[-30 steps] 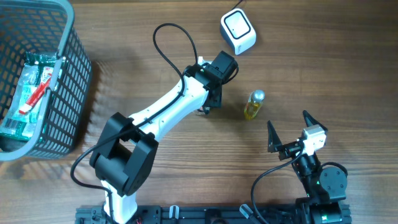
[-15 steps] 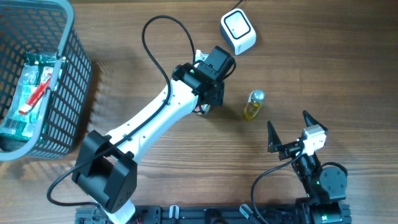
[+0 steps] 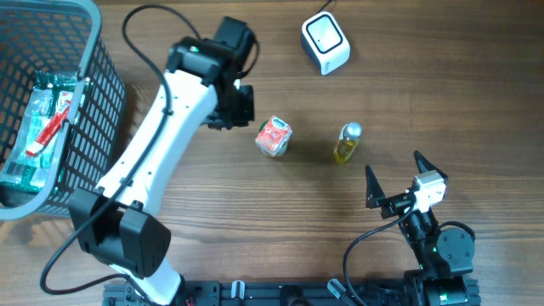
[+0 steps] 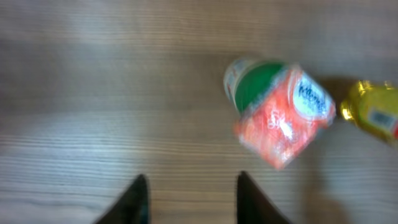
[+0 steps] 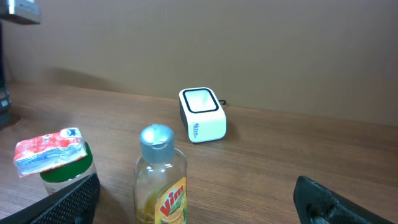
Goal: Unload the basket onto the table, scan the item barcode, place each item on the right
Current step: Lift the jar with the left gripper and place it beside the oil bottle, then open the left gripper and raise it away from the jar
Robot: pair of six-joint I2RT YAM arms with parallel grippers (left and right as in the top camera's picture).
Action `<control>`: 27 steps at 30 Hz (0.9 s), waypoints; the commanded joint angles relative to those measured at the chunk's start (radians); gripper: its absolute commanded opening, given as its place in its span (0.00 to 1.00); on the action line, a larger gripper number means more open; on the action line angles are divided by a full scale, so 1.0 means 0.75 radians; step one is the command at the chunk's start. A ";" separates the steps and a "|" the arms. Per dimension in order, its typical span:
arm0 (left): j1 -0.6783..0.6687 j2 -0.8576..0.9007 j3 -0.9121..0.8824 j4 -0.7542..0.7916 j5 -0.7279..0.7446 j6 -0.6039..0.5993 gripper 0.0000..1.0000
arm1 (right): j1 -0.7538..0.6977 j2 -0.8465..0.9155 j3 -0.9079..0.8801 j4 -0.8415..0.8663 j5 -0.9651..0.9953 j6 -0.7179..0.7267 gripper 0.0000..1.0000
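Pulled back since a second ago: the left arm, from desk centre toward the upper left. A small green-topped can with a red-and-white packet on top is thereby uncovered, standing upright on the wooden desk. Left fingers are narrowed but gapped and hold nothing. Right fingers are unmoved, wide and empty. The can is set down well apart from the white box scanner, near the yellow soap bottle. No scan is confirmed, so one is probably still to be done.

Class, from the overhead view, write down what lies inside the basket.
A clear, green-printed packet with a red piece on it lies in the basket. Anything beneath the packet is covered.
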 commanded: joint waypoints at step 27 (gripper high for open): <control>0.148 -0.022 0.026 -0.196 1.029 0.265 0.04 | -0.005 0.003 -0.004 0.006 0.013 -0.011 1.00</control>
